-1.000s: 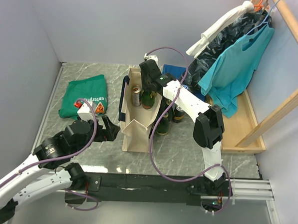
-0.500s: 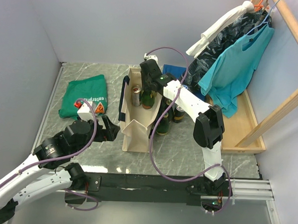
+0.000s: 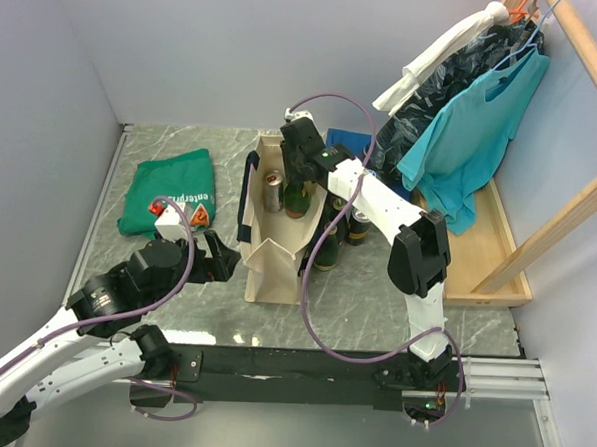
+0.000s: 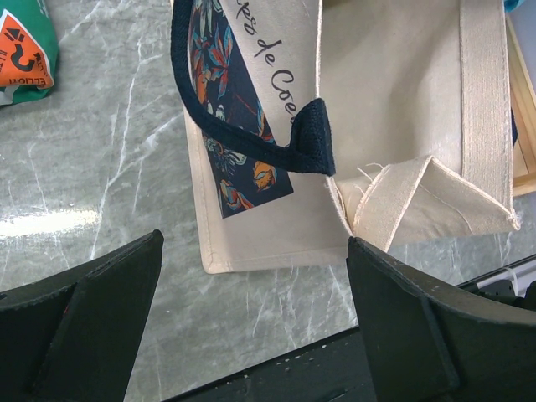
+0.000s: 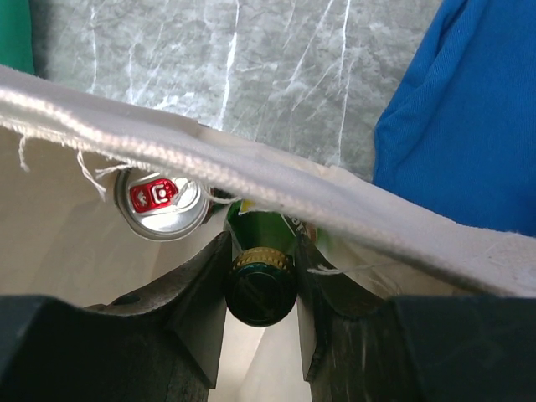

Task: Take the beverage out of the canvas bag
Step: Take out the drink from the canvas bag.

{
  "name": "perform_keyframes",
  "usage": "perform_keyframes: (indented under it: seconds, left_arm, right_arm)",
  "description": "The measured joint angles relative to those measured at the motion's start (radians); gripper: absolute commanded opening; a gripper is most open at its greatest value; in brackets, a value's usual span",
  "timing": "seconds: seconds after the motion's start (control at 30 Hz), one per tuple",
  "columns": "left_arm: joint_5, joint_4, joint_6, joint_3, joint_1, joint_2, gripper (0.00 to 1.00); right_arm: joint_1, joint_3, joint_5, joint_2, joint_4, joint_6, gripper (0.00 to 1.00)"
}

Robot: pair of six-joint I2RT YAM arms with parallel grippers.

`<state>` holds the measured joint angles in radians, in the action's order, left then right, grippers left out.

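The cream canvas bag [image 3: 273,244] with navy handles stands open mid-table; it also shows in the left wrist view [image 4: 394,100]. Inside it are a green glass bottle [image 3: 297,197] and a silver can [image 3: 272,190]. My right gripper [image 3: 299,169] reaches into the bag's mouth and is shut on the green bottle's neck [image 5: 261,285], its cap between the fingers; the can [image 5: 162,201] with a red tab sits just left of it. My left gripper [image 3: 219,259] is open and empty, just left of the bag's near lower corner [image 4: 209,260].
Two dark bottles [image 3: 329,247] stand right of the bag. A folded green T-shirt [image 3: 170,191] lies at the left, a blue cloth [image 3: 345,144] behind the bag. Clothes hang on a wooden rack [image 3: 500,194] at the right. Grey walls enclose the table.
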<state>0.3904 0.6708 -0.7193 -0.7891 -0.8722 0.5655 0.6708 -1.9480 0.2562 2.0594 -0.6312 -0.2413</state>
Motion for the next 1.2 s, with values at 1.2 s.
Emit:
perform_keyframes:
  seconds: [1.2]
  left_arm:
    - [0.002, 0.005, -0.002, 0.0, 0.0, -0.014, 0.96]
  right_arm:
    - [0.034, -0.01, -0.002, -0.066, -0.103, 0.034, 0.0]
